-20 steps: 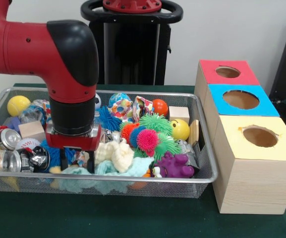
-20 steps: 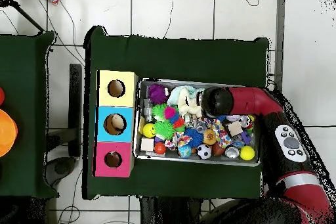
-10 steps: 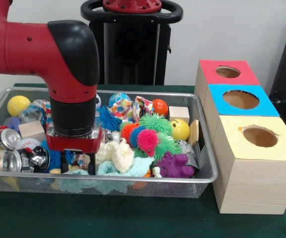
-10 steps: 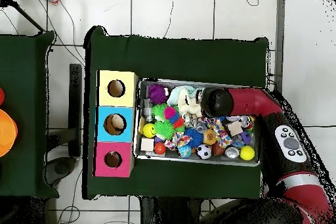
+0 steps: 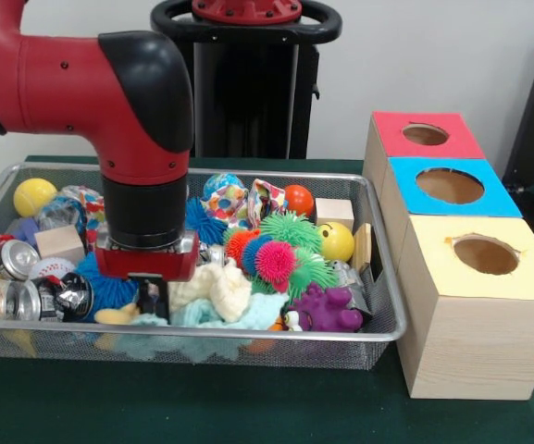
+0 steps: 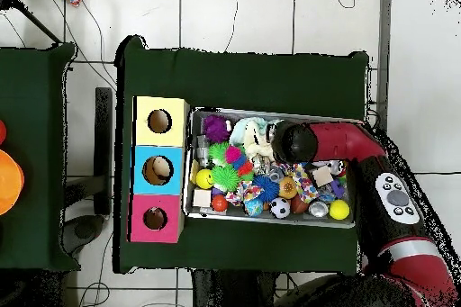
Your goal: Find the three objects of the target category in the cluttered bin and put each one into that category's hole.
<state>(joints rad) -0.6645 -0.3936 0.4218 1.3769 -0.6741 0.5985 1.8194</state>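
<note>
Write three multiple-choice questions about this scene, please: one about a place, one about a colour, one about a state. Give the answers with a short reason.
1. Where does the purple toy lie in the wire bin?
A. at the near corner beside the boxes
B. at the far edge next to the yellow ball
C. outside the bin

2. What colour is the top of the middle box?
A. red
B. blue
C. yellow

3. What is the state of the hole in the yellow-topped box?
A. covered by a lid
B. filled with a toy
C. open, nothing in it

Answers: 1 A, it lies against the near mesh wall at the end next to the boxes. 2 B, blue sits between red and yellow. 3 C, only a dark opening shows.
</note>
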